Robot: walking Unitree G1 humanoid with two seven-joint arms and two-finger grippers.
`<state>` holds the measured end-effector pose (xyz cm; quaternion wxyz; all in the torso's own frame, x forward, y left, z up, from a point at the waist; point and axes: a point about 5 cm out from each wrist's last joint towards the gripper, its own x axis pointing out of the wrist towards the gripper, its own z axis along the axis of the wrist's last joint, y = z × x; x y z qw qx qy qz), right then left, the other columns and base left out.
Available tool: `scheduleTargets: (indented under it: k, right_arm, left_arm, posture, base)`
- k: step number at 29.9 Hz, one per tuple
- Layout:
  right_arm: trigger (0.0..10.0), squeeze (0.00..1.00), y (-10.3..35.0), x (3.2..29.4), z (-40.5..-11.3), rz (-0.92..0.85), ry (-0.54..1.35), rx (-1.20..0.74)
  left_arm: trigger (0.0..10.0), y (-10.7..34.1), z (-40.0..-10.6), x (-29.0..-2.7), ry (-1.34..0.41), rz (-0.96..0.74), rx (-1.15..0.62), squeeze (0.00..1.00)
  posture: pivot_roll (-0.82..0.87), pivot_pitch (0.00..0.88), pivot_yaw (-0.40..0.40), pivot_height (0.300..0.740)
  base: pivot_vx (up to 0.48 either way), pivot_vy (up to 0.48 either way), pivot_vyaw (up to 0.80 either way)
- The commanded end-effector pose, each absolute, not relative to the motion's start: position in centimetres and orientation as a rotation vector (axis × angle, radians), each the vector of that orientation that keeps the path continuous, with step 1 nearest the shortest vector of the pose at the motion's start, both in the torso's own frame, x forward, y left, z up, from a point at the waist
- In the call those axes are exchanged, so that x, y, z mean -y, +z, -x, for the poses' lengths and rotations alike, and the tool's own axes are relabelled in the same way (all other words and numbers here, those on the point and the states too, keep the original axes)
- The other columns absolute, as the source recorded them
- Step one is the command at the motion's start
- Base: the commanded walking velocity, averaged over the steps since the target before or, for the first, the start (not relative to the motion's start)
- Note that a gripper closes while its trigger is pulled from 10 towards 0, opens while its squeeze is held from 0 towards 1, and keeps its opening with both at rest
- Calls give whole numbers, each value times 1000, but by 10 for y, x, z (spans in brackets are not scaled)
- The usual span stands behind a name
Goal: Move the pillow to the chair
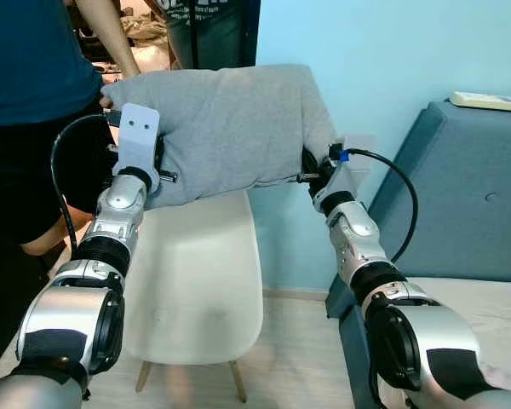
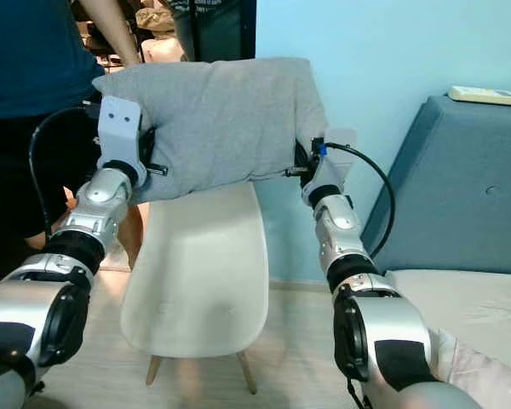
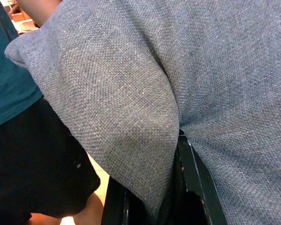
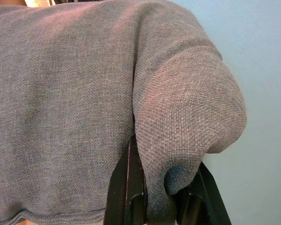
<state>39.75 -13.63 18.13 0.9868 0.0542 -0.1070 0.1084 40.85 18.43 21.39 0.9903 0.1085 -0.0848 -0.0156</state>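
A grey fabric pillow (image 1: 226,128) hangs in the air above the white plastic chair (image 1: 200,290), held at both ends. My left gripper (image 1: 157,166) is shut on the pillow's left edge, its black fingers (image 3: 192,178) pinching a fold of cloth. At the right edge my right gripper (image 1: 311,170) is shut on the pillow's corner, with fingers (image 4: 129,187) either side of the bunched fabric. The pillow hides the chair's backrest top.
A person in a dark teal shirt (image 1: 34,60) stands close at the left, behind the chair. A blue sofa (image 1: 468,196) with a white remote (image 1: 485,100) on its arm stands at the right. A light blue wall (image 1: 366,51) is behind the chair.
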Motion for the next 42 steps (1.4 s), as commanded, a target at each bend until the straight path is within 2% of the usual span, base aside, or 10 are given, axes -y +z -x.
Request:
scheduleTargets:
  k: [1,15,17,21,24,27,28,30,35,42]
  right_arm:
    - [10000,0,191,130,-399,-94,265,250]
    - [10000,0,183,129,-398,-113,260,223]
    - [10000,0,159,127,-392,-91,255,118]
    - [10000,0,141,126,-388,-68,242,36]
    - [10000,0,113,125,-376,-65,230,-59]
    - [10000,0,84,122,-360,-90,230,-150]
    - [10000,0,84,122,-360,-90,230,-150]
    - [10000,0,53,119,-341,-131,233,-255]
    - [10000,0,30,120,-323,-128,229,-342]
    - [10000,0,19,122,-314,-121,233,-369]
  left_arm:
    - [10000,236,-412,-175,-57,-225,255,0]
    - [10000,232,-411,-182,-31,-210,245,0]
    - [10000,204,-405,-183,-50,-231,181,0]
    - [10000,184,-399,-182,-69,-242,135,0]
    - [10000,147,-386,-182,-89,-254,42,0]
    - [10000,105,-366,-182,-91,-226,-77,0]
    - [10000,105,-366,-182,-91,-226,-77,0]
    - [10000,68,-344,-180,-70,-189,-179,0]
    - [10000,42,-327,-178,-42,-167,-267,0]
    - [10000,35,-320,-171,-63,-162,-280,0]
  posture:
    - [120,0,-71,740]
    - [118,0,-72,740]
    - [115,0,-71,740]
    - [114,0,-70,740]
    - [116,0,-69,740]
    - [111,0,-62,740]
    - [111,0,-62,740]
    - [109,0,-61,740]
    - [117,0,-67,740]
    - [105,0,-58,740]
  base:
    - [0,0,0]
    - [0,0,0]
    - [0,0,0]
    - [0,0,0]
    - [0,0,0]
    - [0,0,0]
    - [0,0,0]
    - [0,0,0]
    - [0,0,0]
    - [0,0,0]
